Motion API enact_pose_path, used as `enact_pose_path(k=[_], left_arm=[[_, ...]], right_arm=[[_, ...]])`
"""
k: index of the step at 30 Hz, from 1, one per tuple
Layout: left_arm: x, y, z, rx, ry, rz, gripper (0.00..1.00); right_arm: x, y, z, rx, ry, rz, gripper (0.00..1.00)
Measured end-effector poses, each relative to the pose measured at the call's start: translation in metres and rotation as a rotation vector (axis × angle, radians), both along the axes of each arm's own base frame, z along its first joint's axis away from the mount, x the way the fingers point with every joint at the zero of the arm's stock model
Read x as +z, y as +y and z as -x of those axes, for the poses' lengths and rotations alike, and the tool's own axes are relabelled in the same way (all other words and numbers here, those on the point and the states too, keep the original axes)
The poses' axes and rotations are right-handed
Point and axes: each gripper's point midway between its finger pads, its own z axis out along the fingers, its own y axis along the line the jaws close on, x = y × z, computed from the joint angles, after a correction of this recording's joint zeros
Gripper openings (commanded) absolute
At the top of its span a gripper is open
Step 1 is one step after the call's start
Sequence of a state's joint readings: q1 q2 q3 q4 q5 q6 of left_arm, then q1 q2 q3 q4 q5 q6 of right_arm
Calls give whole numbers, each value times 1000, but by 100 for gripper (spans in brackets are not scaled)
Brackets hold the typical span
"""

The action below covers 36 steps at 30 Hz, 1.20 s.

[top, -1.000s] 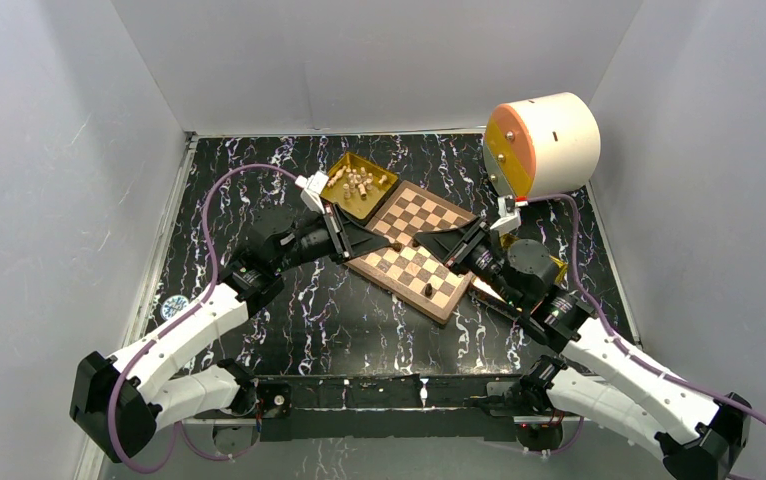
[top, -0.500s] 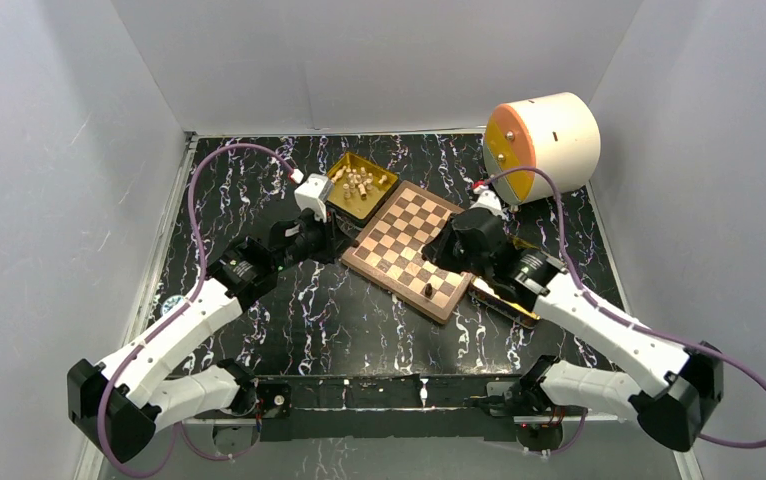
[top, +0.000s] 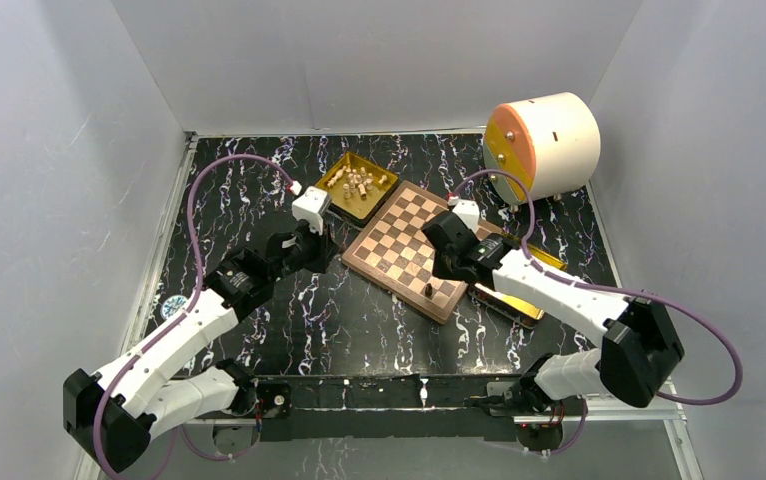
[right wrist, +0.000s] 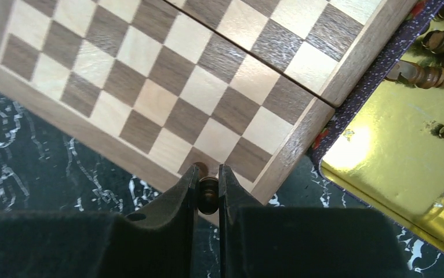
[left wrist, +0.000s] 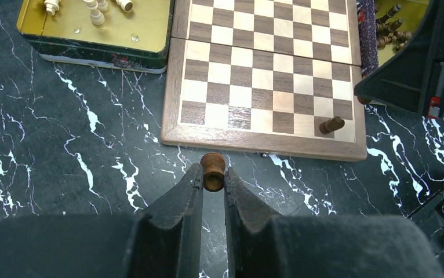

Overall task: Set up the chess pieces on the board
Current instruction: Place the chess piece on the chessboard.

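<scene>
You have the board (top: 406, 250) mid-table, the left tray (left wrist: 141, 29) of pieces (top: 359, 182) just beside its far-left side, the right tray (right wrist: 376, 168) along its right, a lone piece (top: 427, 289) on its near corner, a drum (top: 542, 145) behind-right.

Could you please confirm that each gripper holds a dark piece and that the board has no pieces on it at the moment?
Not quite: the board is not bare. A lone dark piece sits on a square near one corner, as the left wrist view shows. The rest is right: the left gripper grips a dark piece, and the right gripper grips another dark piece.
</scene>
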State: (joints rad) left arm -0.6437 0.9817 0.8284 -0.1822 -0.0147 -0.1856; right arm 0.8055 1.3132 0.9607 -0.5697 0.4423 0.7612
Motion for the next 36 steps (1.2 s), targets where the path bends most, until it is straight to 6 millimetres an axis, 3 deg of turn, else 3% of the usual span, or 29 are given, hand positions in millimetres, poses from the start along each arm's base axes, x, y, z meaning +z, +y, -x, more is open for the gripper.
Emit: enact_pose_path(k=[9, 36], left_arm=[[3, 1, 1, -3, -12, 7, 0], [3, 1, 2, -5, -11, 7, 0]], right_arm=[[-29, -18, 1, -34, 76, 25, 17], [-63, -22, 4, -40, 125, 33, 21]])
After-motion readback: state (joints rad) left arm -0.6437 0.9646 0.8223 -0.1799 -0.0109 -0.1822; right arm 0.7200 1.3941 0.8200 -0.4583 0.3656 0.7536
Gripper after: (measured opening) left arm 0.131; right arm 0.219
